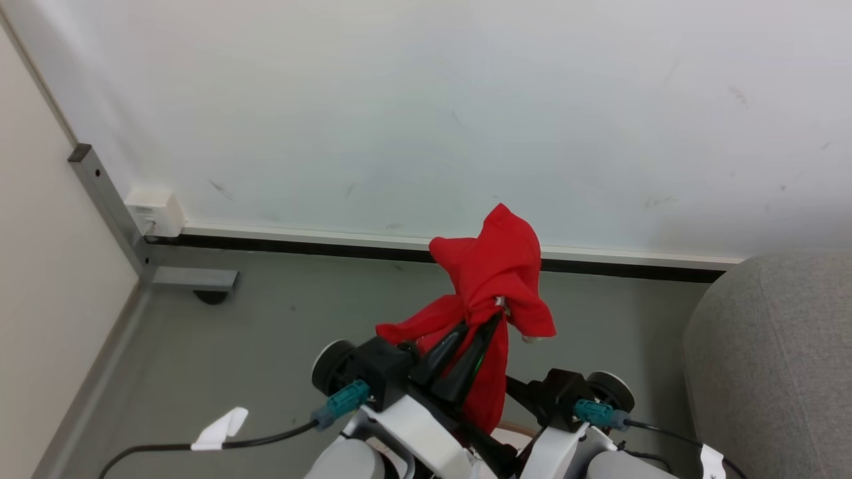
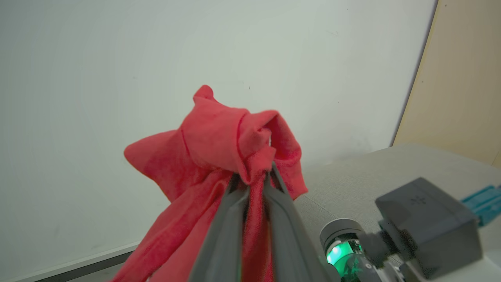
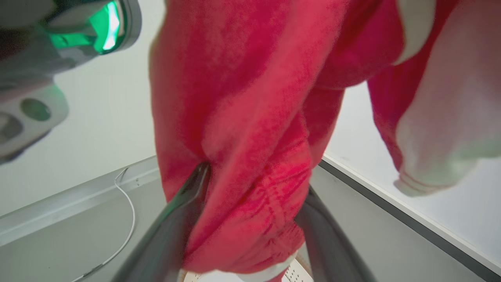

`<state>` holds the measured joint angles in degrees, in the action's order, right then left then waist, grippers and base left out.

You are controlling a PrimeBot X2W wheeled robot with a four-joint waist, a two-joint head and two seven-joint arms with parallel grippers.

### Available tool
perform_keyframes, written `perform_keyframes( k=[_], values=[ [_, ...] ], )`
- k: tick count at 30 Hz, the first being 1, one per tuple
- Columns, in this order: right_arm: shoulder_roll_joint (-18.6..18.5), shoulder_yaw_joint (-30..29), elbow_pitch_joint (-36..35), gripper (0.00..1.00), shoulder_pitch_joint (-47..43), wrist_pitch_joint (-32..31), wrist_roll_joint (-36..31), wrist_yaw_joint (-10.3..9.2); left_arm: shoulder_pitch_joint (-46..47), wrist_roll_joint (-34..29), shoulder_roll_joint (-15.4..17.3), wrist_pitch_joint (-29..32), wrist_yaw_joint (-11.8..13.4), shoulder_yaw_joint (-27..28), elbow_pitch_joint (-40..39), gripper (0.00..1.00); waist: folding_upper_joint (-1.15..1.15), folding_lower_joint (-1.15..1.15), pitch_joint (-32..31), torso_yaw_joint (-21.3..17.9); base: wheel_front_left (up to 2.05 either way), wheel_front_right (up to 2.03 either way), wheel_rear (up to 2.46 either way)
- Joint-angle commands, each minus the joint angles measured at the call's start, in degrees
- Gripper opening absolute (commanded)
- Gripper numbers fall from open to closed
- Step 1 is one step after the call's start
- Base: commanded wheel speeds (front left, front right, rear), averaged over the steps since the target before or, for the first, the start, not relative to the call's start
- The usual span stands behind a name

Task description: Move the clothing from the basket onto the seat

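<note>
Well, standing by and reading the room from the left: a grey metal post (image 1: 110,203) runs down the corner, with a white wall box (image 1: 155,211) beside it and a black cable (image 1: 266,439) wearing a white tag running to my left wrist camera.

Next comes the left gripper (image 1: 491,320), fingers pressed together on a bunched fold of the clothing (image 1: 492,266). The red garment is held up in the air in front of the pale wall, part flopping over the fingertips in a peak and the rest hanging down past the arm.

Lower down is the right gripper (image 3: 256,180), its fingers spread to either side of the hanging cloth. Whether they press it at all, I cannot tell. Under them a sliver of the basket (image 3: 291,273) shows, so the garment's tail looks barely clear of it. A white striped cuff (image 3: 415,184) dangles off to one side.

Furthest right is the seat (image 1: 772,359), well apart from the garment and bare where I can see it.

I'd judge this cloth light and thoroughly limp, neither slippery nor fragile. It will droop, swing and trail whatever way it is carried, and a loose sleeve could snag the rim. A thick bunched fold, as now, seems the safest hold; a second pinch lower would tame the tail.
</note>
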<state>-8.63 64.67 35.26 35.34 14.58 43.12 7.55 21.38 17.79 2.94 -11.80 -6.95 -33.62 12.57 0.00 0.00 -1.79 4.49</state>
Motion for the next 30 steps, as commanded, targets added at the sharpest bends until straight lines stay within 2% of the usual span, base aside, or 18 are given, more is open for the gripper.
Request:
perform_keyframes(
  k=[1,2,3,5,10,20,21,22,23,24,25,30],
  values=[
    [0.2,0.3,0.6,1.0,0.9,0.2,0.6,-0.12,0.7,0.3,0.1,0.0,0.2,-0.1,-0.3,0.0,0.0,0.0,0.0,0.3,0.0,0.0,0.0],
    [0.4,0.4,1.0,0.98,1.1,0.4,0.9,-0.12,0.6,0.5,0.1,0.0,0.2,-0.3,-0.3,0.0,0.0,0.0,0.0,0.4,0.0,0.0,0.0],
    [0.5,0.3,1.2,0.48,1.1,0.6,1.2,-0.12,0.5,0.7,0.1,-0.1,0.3,-0.5,-0.3,0.0,0.0,0.0,0.0,0.6,0.0,0.0,0.0],
    [0.8,-0.7,1.2,0.0,0.7,0.6,1.6,-0.12,0.4,0.9,0.1,-0.1,0.4,-0.7,-0.1,0.0,0.0,0.0,0.1,0.7,0.0,0.0,0.0],
    [0.7,-5.5,-1.3,0.0,-2.3,0.6,-0.3,-0.12,0.1,1.2,0.5,-0.3,1.1,-0.4,0.3,0.0,0.0,0.0,0.3,0.5,0.0,0.0,0.0],
    [-0.2,-10.9,-4.6,0.0,-5.5,0.6,-3.6,-0.12,-0.4,1.8,1.1,-0.6,2.4,0.4,0.9,0.0,0.0,0.0,0.8,-1.7,0.0,0.0,0.0],
    [-0.2,-11.8,-5.1,0.0,-5.8,0.6,-3.8,-0.12,-0.4,1.8,1.2,-0.7,2.5,0.4,0.9,0.03,0.0,0.0,0.8,-2.0,0.0,0.0,0.0],
    [-0.3,-12.9,-5.5,0.0,-6.3,0.6,-4.0,-0.12,-0.5,1.9,1.2,-0.7,2.4,0.4,0.9,0.32,0.0,0.0,0.8,-2.3,0.0,0.0,0.0],
    [-0.3,-14.1,-6.0,0.0,-6.8,0.6,-4.3,-0.12,-0.5,2.0,1.2,-0.8,2.5,0.3,0.8,0.45,0.0,0.0,0.9,-2.6,0.0,0.0,0.0],
    [-0.4,-15.3,-6.6,0.0,-7.4,0.6,-4.6,-0.12,-0.6,2.1,1.2,-0.9,2.6,0.3,0.7,0.77,0.0,0.0,0.9,-3.0,0.0,0.0,0.0],
    [-0.4,-16.3,-7.2,0.0,-8.0,0.6,-5.1,-0.12,-0.7,2.1,1.3,-0.9,2.8,0.3,0.7,1.0,0.0,0.0,0.9,-3.4,0.0,0.0,0.0],
    [-1.7,-20.5,-10.0,0.0,-10.3,0.6,-7.5,-0.12,-1.0,2.2,1.6,-0.9,3.0,0.0,0.6,1.0,0.0,0.0,1.2,-6.7,0.0,0.0,0.0]
  ],
)
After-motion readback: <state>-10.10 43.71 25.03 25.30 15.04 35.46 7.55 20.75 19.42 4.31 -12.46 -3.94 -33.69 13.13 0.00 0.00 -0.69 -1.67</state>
